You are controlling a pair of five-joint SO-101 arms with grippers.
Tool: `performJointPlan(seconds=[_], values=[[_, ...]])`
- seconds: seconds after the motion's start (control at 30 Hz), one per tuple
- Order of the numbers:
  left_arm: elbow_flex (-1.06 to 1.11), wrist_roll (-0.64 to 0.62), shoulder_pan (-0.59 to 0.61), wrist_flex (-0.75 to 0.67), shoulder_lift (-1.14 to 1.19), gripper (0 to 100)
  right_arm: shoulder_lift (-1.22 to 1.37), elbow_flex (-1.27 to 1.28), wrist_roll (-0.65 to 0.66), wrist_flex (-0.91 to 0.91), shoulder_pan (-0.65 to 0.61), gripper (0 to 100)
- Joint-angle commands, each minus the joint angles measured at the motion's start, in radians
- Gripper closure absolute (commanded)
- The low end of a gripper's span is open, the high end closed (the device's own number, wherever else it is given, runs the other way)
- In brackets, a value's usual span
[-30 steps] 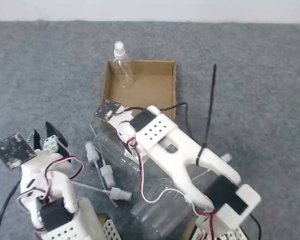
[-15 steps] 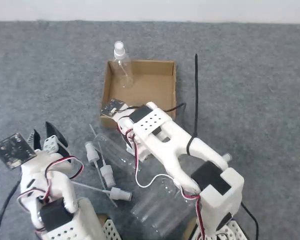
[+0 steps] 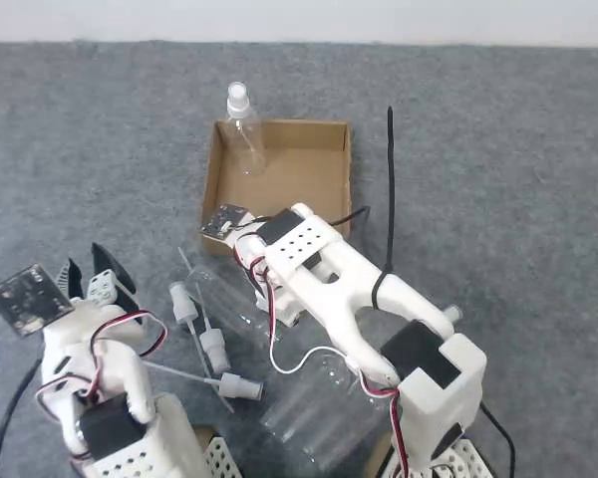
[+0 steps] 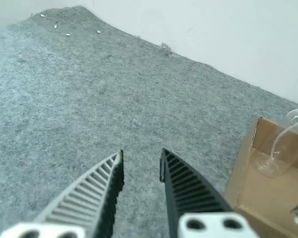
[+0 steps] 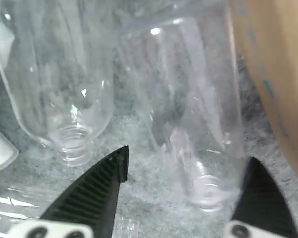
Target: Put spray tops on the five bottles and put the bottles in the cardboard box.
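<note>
Right wrist view: our right jaws gape wide, a bottle between them. Our left jaws stand narrowly parted.

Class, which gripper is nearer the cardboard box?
Right. The right gripper sits open over capless bottles lying just beside the cardboard box; the left gripper hovers over bare carpet, farther off to the box's side.

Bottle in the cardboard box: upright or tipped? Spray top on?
Upright, top on: the bottle stands in a corner of the cardboard box, white spray top uppermost.
</note>
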State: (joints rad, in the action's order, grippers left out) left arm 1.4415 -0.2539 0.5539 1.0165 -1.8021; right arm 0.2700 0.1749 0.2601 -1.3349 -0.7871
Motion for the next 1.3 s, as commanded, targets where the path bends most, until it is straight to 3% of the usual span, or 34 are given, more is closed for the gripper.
performJointPlan(seconds=[0.0, 0.3, 1.27], values=[[-0.008, -0.006, 0.005, -0.029, -0.012, 88, -0.007, -0.061, 0.015, -0.008, 0.015, 83.7], [-0.008, -0.006, 0.005, -0.029, -0.012, 88, -0.038, -0.063, 0.015, -0.019, 0.064, 99.0], [-0.007, -0.005, 0.005, -0.029, -0.012, 88, -0.403, -0.061, 0.012, -0.435, 0.093, 98.9]])
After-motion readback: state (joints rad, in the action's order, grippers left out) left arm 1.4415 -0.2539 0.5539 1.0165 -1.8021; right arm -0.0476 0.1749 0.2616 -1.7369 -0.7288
